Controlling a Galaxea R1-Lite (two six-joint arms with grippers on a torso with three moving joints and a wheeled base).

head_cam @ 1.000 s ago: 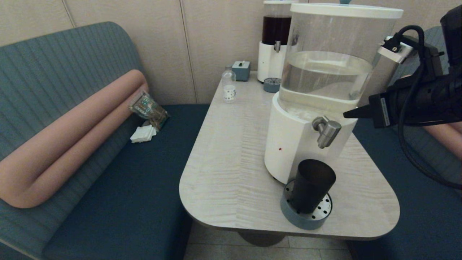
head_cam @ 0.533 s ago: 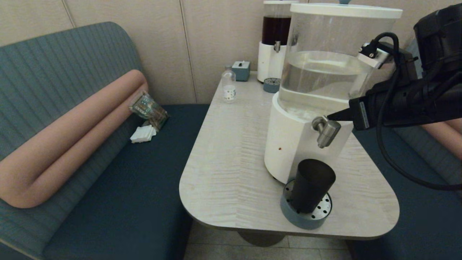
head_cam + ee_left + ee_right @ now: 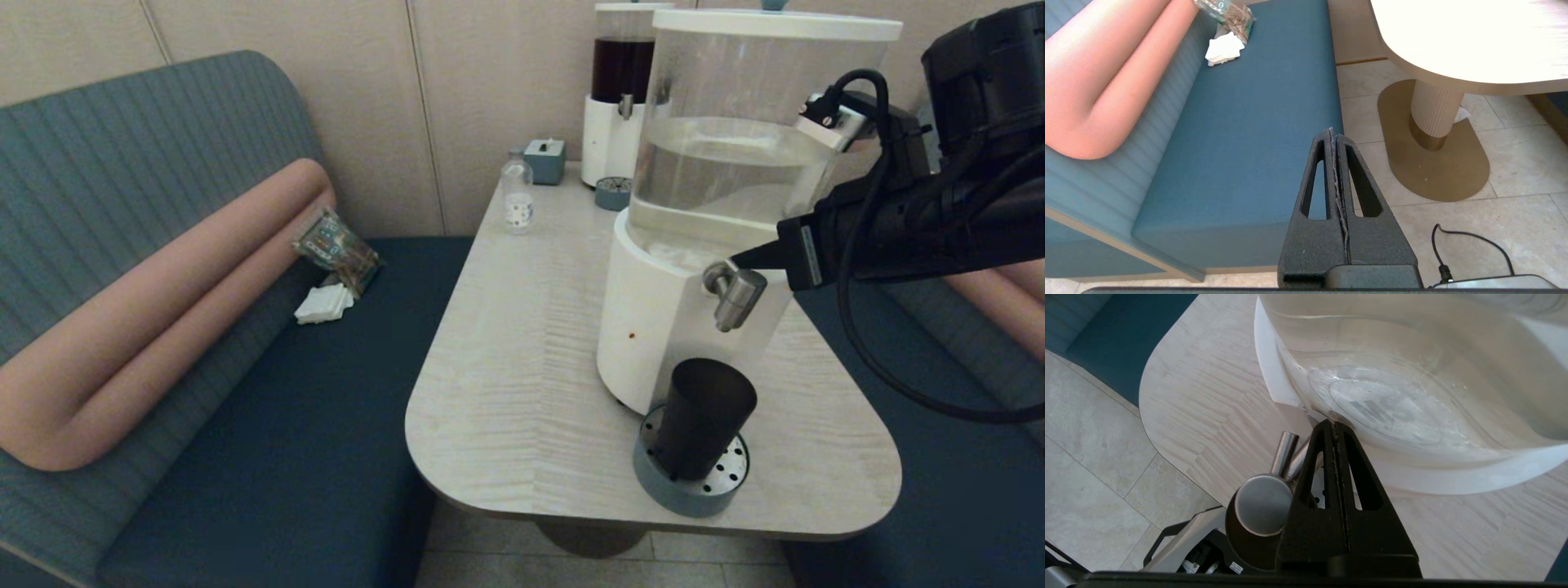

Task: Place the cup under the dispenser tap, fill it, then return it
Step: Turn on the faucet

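Note:
The dark tapered cup point(image 3: 702, 416) stands upright on a blue-grey perforated drip tray point(image 3: 663, 491), straight under the brushed-steel dispenser tap point(image 3: 736, 296) of the big white-based dispenser point(image 3: 653, 327). My right gripper point(image 3: 739, 260) is shut on nothing, its tip right at the top rear of the tap, close to the white base. From the right wrist, the gripper point(image 3: 1334, 424) lies beside the tap's round cap point(image 3: 1261, 504), with the cup point(image 3: 1245, 543) dark beneath it. My left gripper point(image 3: 1334, 132) is shut and empty, low over the bench edge and floor.
At the table's far end stand a small clear bottle point(image 3: 517, 196), a teal box point(image 3: 545, 159) and a second dispenser with dark liquid point(image 3: 622, 73). A packet point(image 3: 336, 245) and napkins point(image 3: 324, 302) lie on the blue bench. The drip tray sits near the table's front edge.
My right gripper has moved left, from beside the tank to the top of the tap. The cup has stayed on the drip tray.

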